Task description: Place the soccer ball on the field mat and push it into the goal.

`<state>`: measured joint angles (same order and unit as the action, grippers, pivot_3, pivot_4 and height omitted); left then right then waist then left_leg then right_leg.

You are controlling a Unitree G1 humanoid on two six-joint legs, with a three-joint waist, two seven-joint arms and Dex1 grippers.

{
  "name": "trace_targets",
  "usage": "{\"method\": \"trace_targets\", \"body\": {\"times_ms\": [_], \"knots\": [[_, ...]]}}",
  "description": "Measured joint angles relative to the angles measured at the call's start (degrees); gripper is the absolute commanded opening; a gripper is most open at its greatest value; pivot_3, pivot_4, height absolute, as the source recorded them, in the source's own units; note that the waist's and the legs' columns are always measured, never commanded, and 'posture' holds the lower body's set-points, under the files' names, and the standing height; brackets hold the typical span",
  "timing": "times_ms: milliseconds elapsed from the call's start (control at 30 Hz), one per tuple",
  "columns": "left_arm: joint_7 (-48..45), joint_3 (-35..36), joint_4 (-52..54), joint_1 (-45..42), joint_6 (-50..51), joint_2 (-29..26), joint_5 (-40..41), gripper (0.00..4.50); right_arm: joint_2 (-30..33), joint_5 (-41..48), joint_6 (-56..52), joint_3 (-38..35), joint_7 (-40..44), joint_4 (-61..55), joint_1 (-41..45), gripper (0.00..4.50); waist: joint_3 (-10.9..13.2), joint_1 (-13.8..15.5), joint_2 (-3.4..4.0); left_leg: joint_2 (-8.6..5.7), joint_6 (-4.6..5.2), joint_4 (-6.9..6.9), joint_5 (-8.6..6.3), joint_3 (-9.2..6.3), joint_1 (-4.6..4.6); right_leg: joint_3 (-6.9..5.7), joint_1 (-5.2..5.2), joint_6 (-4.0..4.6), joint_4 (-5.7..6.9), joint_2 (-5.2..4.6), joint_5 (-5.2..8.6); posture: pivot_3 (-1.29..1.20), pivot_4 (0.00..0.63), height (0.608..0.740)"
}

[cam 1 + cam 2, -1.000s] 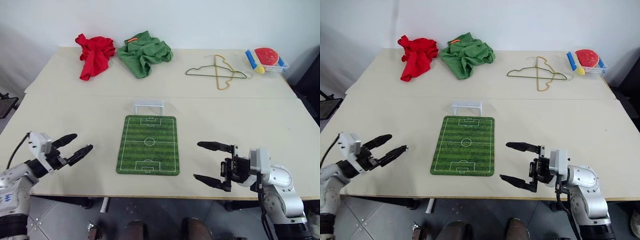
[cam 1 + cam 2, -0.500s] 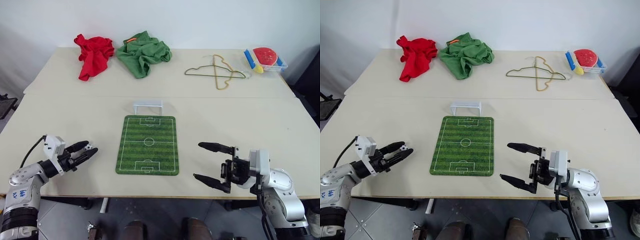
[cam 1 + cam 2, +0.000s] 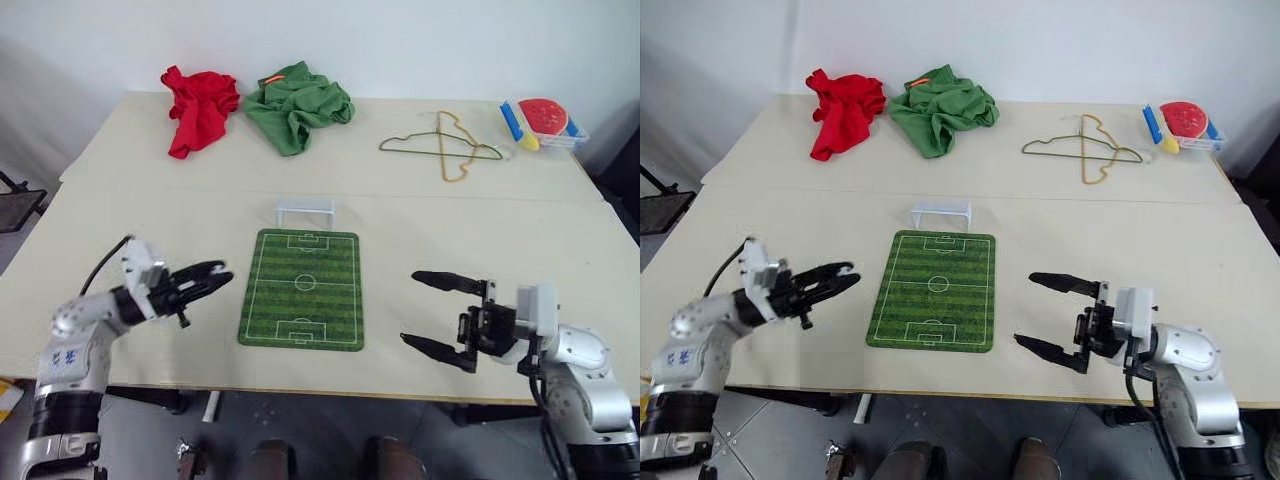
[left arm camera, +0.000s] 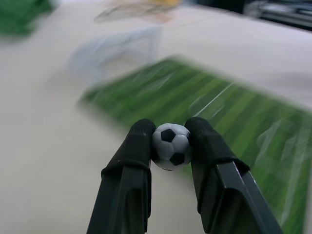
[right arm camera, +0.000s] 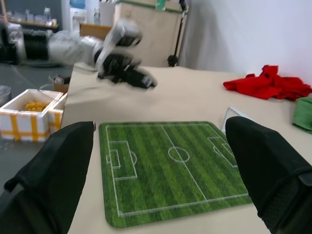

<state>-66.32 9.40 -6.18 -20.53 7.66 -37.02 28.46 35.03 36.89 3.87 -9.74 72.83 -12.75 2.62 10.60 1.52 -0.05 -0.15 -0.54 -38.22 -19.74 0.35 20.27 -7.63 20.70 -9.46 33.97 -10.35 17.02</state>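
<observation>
Setting was a robot test room or lab, not a home. Two plain beige counters [image 3: 120, 230] were butted together against a bare white wall [image 3: 400, 40], on a grey tiled floor [image 3: 130, 440]. Props were laid out like trial items: a red garment [image 3: 200, 108], a green garment [image 3: 300, 105], wire hangers [image 3: 445, 150] and a small basket of toy food [image 3: 545, 118]. The right wrist view showed a wooden cabinet [image 5: 146, 34], background shelving with containers [image 5: 29, 17] and a white foam box with yellow tape [image 5: 31, 114] on the floor.
</observation>
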Motion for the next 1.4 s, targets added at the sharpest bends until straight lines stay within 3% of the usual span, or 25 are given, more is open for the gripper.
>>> {"method": "trace_targets", "body": {"times_ms": [200,333,633,967,1300,1367,1400], "knots": [[-5.1,-12.1,2.6,-4.7,-0.2,3.7,-3.3,0.86,1.7,-0.4,1.3,-1.9,3.5,2.3,-3.9,4.50,0.0,-0.6,0.02,0.04,0.00,0.05,0.00,0.15,-0.06,0.08,0.03,0.00,-0.01,0.06,0.00,0.00,0.150,0.740],[-6.8,-17.0,-5.5,-4.9,-6.7,6.0,-9.1,0.86,1.8,-1.8,2.6,-2.0,3.5,2.1,-7.2,4.50,0.0,-0.5,0.02,0.04,0.00,0.02,0.00,0.16,-0.06,0.07,0.01,-0.01,-0.04,0.06,-0.01,0.00,0.150,0.740],[-8.5,-19.0,-12.8,-4.9,-15.7,6.9,-14.2,0.86,1.8,-2.5,3.6,-2.1,0.0,-0.7,-11.2,4.50,0.0,0.0,0.01,0.02,0.02,-0.03,-0.01,0.13,-0.01,0.05,-0.01,-0.05,-0.09,0.05,-0.04,0.00,0.150,0.740],[-9.3,-19.5,-14.5,-5.8,-17.8,7.8,-14.9,0.86,1.8,-2.5,3.6,-2.1,-2.3,-1.7,-11.1,4.50,0.0,0.0,0.02,0.03,0.03,-0.05,-0.01,0.11,-0.05,0.06,-0.06,-0.05,-0.08,0.05,-0.05,0.00,0.150,0.740],[-9.3,-19.4,-14.3,-5.8,-17.1,8.2,-14.5,3.97,1.8,-2.0,1.9,-2.0,-3.3,-2.5,-10.8,4.50,0.0,0.0,0.03,0.03,0.03,-0.05,-0.01,0.11,-0.05,0.06,-0.06,-0.04,-0.07,0.05,-0.05,0.00,0.150,0.740],[-9.3,-19.3,-14.1,-5.6,-17.1,8.2,-14.4,4.45,1.8,-2.0,1.8,-1.9,-3.4,-2.6,-10.7,4.50,0.0,0.0,0.02,0.03,0.03,-0.05,-0.01,0.11,-0.05,0.06,-0.06,-0.04,-0.08,0.05,-0.05,0.00,0.150,0.740],[-9.3,-19.3,-13.7,-5.3,-17.2,8.3,-14.3,4.45,1.7,-2.0,1.8,-1.9,-3.4,-2.6,-10.7,4.50,0.0,0.0,0.03,0.03,0.03,-0.04,-0.01,0.11,-0.05,0.06,-0.06,-0.04,-0.08,0.05,-0.05,0.00,0.150,0.740]]}}
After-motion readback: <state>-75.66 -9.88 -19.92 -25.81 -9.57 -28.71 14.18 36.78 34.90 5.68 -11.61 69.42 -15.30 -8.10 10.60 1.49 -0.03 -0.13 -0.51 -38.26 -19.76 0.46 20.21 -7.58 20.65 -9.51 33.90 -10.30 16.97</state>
